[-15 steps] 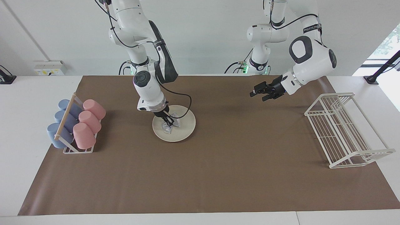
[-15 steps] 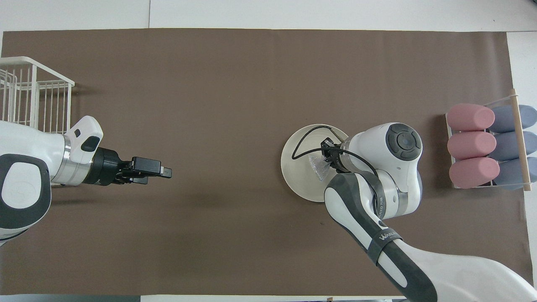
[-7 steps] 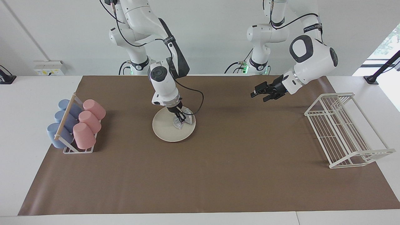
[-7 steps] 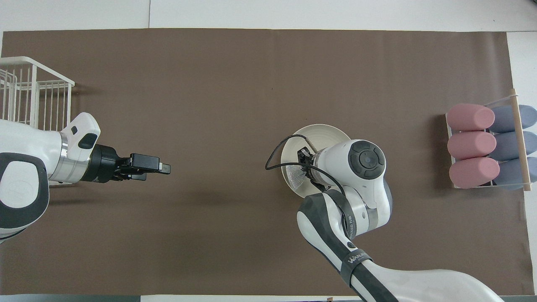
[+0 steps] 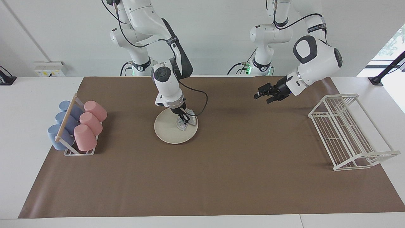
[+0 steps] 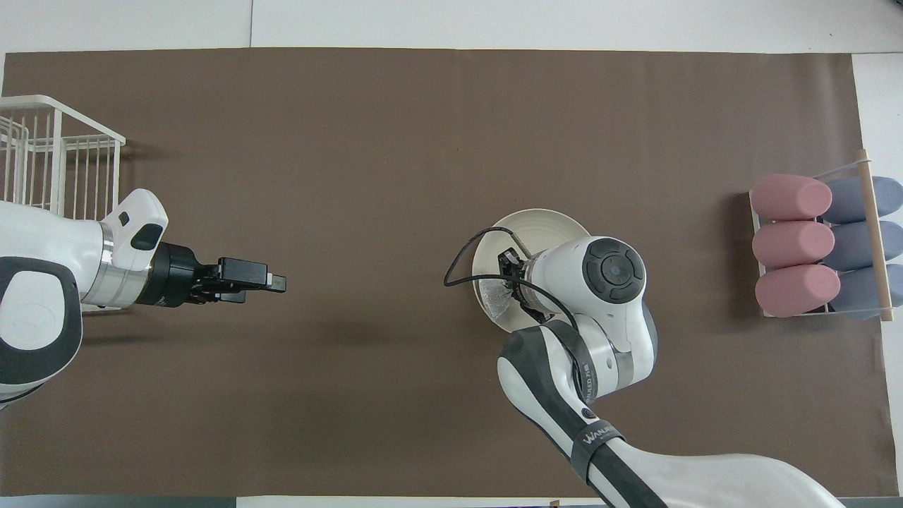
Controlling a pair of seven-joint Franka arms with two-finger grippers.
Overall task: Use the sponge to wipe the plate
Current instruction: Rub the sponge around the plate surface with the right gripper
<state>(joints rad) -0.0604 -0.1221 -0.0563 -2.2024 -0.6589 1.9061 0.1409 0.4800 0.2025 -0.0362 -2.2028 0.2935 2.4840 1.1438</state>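
Note:
The cream-white plate lies flat on the brown mat. The silvery sponge rests on the plate, near its rim toward the left arm's end of the table. My right gripper points down onto the plate and is shut on the sponge, pressing it to the surface. The right arm's wrist hides much of the plate in the overhead view. My left gripper hangs open and empty in the air over bare mat, well apart from the plate.
A rack of pink and blue cups stands at the right arm's end of the table. A white wire dish rack stands at the left arm's end. The brown mat covers the table.
The right gripper has slid the sponge across the plate toward the left arm's end, from mid-plate to near that rim. The left arm has barely moved.

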